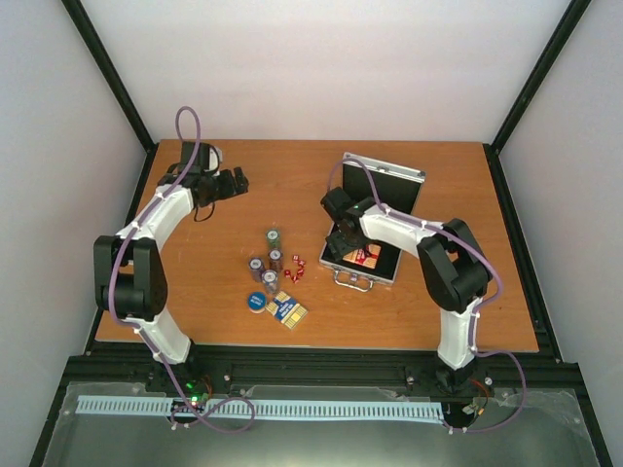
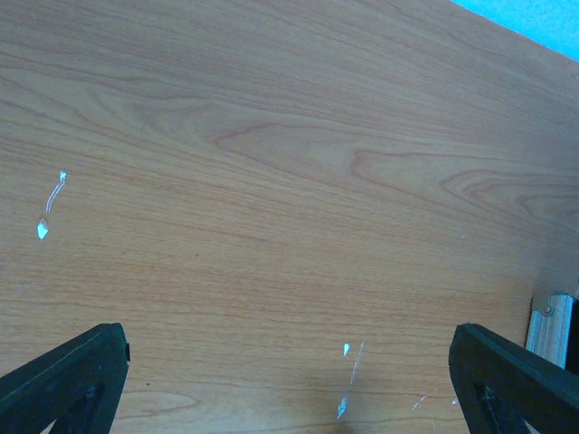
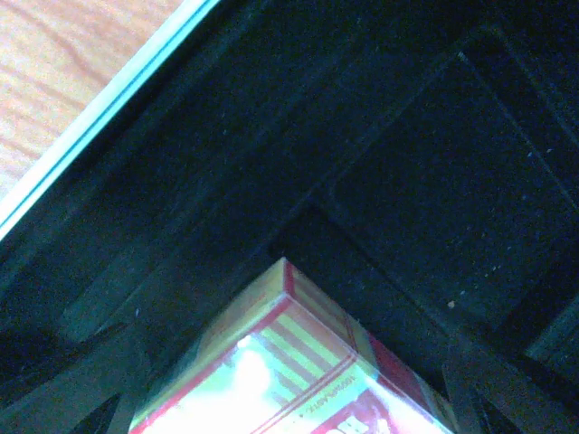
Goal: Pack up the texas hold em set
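Top view high behind, looking down on the bench (image 1: 243,175), left wrist close over bare wood, right wrist inside the case (image 3: 434,181) — tight on a card box (image 3: 298,362) — both spots within the top view.

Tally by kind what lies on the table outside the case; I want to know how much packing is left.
Poker chip stacks: 4
Card box: 1
Blue disc: 1
Red dice: a small cluster, too small to count
Total: 6, plus the dice
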`<state>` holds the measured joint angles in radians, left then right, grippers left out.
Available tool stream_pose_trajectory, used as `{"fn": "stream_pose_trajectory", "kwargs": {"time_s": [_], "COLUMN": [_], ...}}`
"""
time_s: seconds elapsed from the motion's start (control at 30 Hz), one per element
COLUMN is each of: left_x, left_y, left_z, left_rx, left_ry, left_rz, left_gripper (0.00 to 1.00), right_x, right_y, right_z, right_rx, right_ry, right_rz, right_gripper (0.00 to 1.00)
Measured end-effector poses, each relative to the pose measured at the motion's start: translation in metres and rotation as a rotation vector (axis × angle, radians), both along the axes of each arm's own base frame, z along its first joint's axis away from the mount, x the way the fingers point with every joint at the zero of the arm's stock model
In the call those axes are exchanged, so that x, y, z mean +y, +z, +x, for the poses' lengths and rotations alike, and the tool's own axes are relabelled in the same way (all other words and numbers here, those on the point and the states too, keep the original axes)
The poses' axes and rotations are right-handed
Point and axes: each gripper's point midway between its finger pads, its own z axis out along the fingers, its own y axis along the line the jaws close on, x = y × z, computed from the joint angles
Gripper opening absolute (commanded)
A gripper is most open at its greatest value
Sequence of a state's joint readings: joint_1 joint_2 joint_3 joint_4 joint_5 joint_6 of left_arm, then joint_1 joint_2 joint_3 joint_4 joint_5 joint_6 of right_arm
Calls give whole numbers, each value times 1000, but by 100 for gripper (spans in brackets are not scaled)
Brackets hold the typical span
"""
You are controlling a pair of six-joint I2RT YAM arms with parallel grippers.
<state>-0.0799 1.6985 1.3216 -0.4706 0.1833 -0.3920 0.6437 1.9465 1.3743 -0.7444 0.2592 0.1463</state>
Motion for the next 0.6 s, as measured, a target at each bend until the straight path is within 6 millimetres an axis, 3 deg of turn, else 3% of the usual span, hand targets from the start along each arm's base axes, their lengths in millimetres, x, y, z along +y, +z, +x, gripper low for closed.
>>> {"fn": "stream_pose_trajectory", "kwargs": {"time_s": [0.23, 0.6], "left_x": [0, -1], "left_y": [-7, 6], "left_z": [2, 12], "left_rx": [17, -18], "left_ry": [0, -2], "left_rz": [2, 1], "left_gripper": [100, 100], "right_x": [2, 24], "right_y": [7, 48], "right_z": [-15, -1], "right_rx": [26, -56], "right_ry": [65, 134], "right_rz": [40, 140], "right_gripper": [93, 95]}}
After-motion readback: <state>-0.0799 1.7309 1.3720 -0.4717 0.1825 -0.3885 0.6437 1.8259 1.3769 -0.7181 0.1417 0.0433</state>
